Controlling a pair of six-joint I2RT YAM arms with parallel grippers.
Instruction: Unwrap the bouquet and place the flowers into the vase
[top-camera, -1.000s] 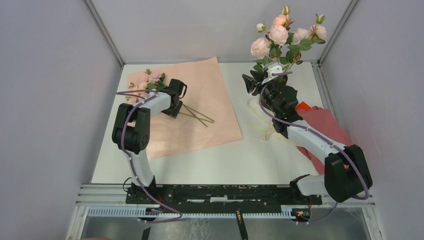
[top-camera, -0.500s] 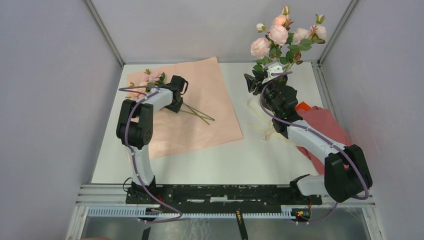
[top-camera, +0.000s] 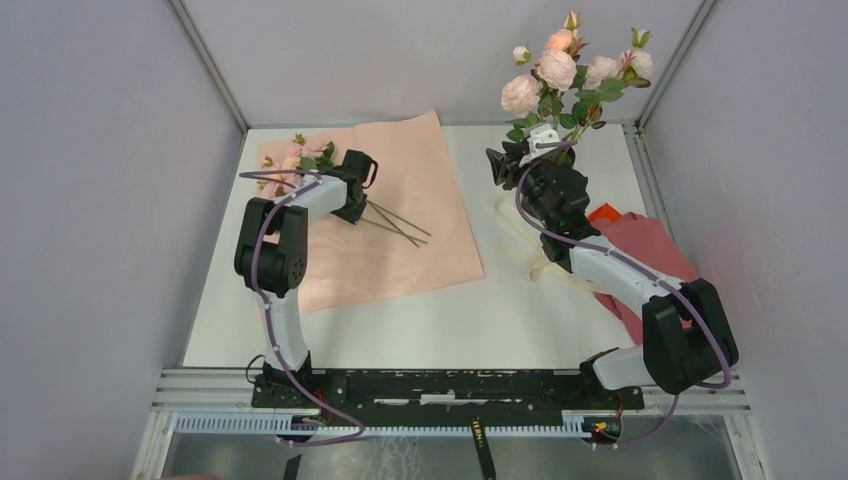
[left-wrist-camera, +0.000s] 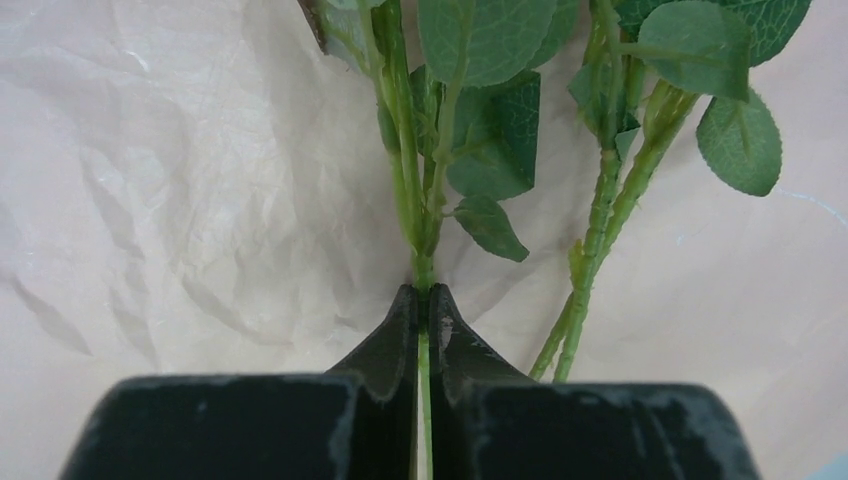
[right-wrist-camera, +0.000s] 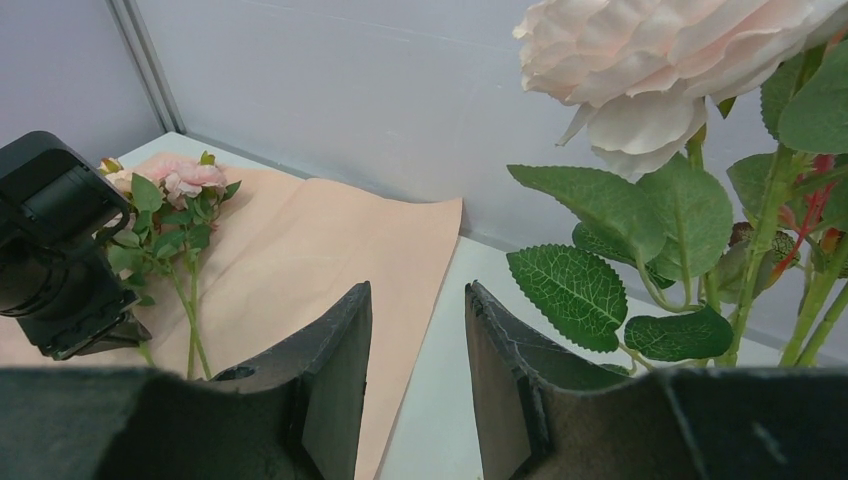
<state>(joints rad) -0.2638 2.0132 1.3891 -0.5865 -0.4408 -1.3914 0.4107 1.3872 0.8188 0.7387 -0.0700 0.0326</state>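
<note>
Left gripper: jaws pinched shut on thin green rose stem, centre frame.
Right gripper: jaws narrowly apart, empty; pale pink rose upper right.

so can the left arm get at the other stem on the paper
Probably yes: the other stem lies bare beside the left gripper, though its jaws are shut on the first stem.

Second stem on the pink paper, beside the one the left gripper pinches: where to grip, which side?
Best bet: take the loose stem on its bare lower stretch, below the leaves, from straight above, jaws across it. It lies flat on the paper, beside the left gripper.
</note>
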